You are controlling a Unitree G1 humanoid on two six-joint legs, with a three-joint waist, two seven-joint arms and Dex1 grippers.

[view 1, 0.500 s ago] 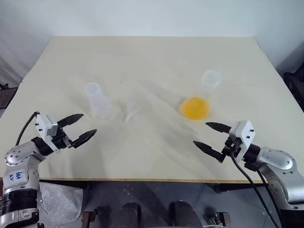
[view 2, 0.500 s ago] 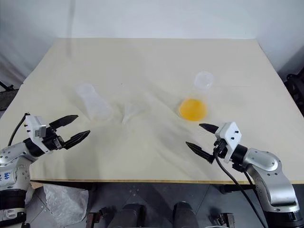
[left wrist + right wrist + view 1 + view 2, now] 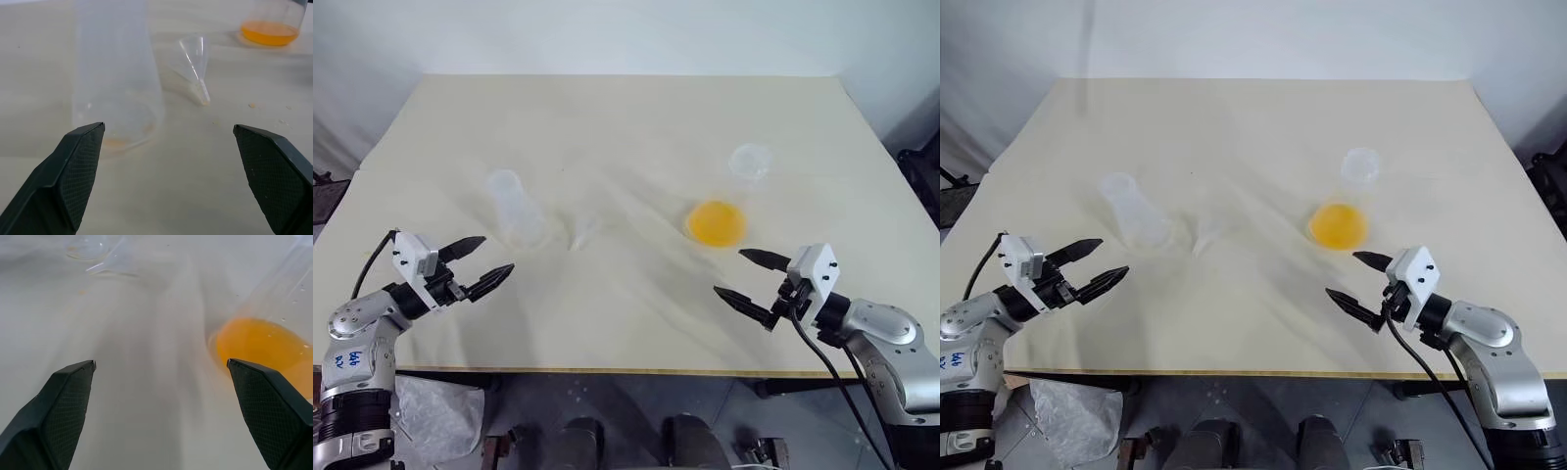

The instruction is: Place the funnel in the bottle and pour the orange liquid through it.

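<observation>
- Cream counter (image 3: pixel 636 117) carries everything; both sets of fingers hover over its near edge, spread wide, empty.
- Left fingers (image 3: pixel 481 266): bottle (image 3: pixel 514 211) just beyond, funnel (image 3: pixel 194 61) lying farther, residue visible from the wrist.
- Right fingers (image 3: pixel 751 278): orange liquid (image 3: pixel 717 222) just beyond.

Clear glossy plastic funnel (image 3: pixel 194 58) and bottle (image 3: pixel 115 73); matt cream table (image 3: pixel 626 127).

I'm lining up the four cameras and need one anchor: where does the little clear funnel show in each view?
Left eye view: the funnel lies on the table between the bottle and the flask of orange liquid.
Right eye view: the same spot.
Left wrist view: beside the bottle, stem toward the camera.
Right wrist view: far off, near the bottle's base.
Shared landmark: the orange liquid.
</observation>
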